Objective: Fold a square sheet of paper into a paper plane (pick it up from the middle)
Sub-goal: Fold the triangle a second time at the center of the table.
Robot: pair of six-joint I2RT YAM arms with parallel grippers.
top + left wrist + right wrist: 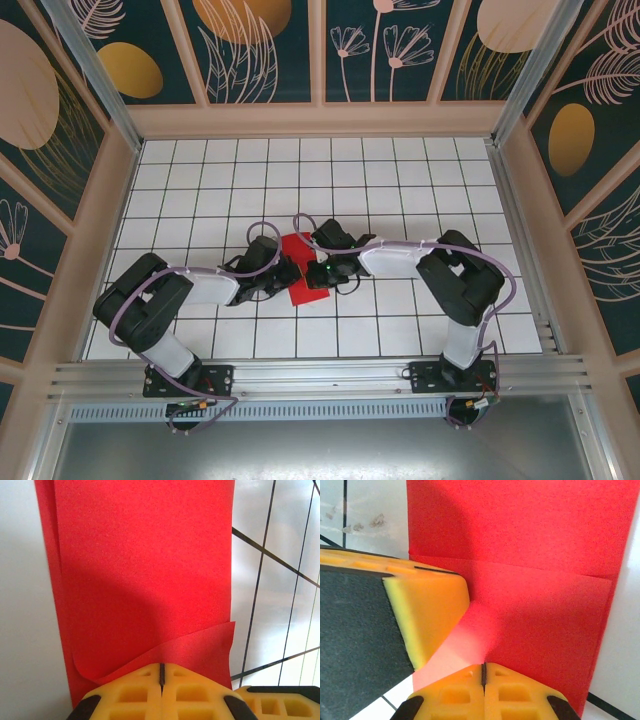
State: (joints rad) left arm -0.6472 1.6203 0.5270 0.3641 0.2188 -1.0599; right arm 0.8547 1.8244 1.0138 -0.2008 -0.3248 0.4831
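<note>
Yellow left jaws pressed together, tips against curled flap edge of square sheet of paper [145, 555]; can't tell if flap caught. Right jaws also pressed together, tips at sheet's near edge, left arm's yellow finger [427, 610] just beside them, over sheet. Sheet [310, 292] red, folded in layers, lying mid white gridded surface [400, 180], between both wrists.

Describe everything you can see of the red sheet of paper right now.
The red sheet of paper is thin, plain, matte bright red. It lies mid-table on the white grid table, already folded: layered edges overlap, and a near flap curls upward. The left gripper and right gripper, both shut, touch it from opposite sides, partly covering it from above.
</note>
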